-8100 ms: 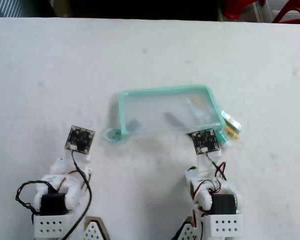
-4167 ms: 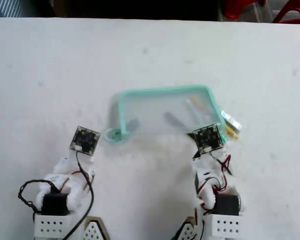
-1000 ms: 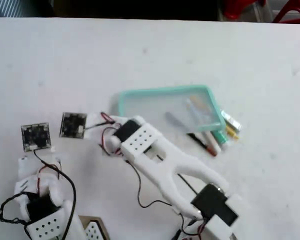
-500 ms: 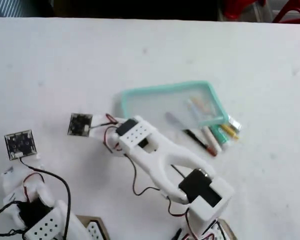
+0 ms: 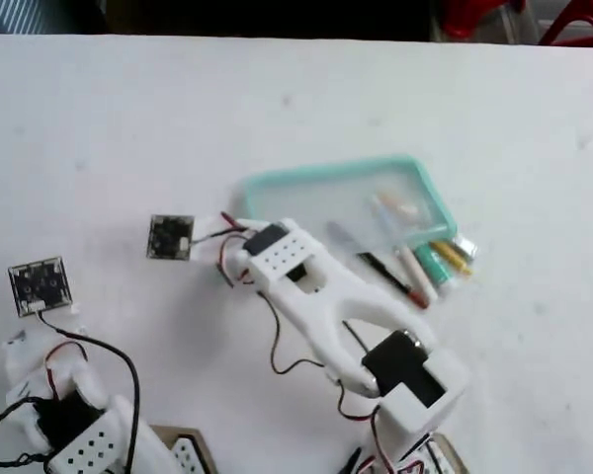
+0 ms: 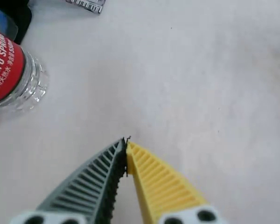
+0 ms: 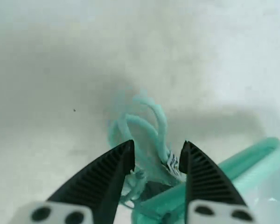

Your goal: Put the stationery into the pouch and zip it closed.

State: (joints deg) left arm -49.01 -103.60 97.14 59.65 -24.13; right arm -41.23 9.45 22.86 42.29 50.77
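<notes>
Translucent zip pouch (image 5: 326, 179) with mint-green trim, lying mid-table (image 5: 128, 118).

Pale see-through panel, mint-green border and green cord loop (image 7: 149, 116) at its zip end; pens (image 5: 415, 272) fan out from the opposite corner. Right gripper (image 7: 156, 150) at the pouch's loop end, claw parted astride the loop. Left gripper (image 6: 126, 142) well apart from the pouch, claw closed on nothing. Since half a second ago the pouch's pen end has swung farther from the arms. Long axis runs across the table, slightly tilted, loop end toward the left arm's side.
</notes>
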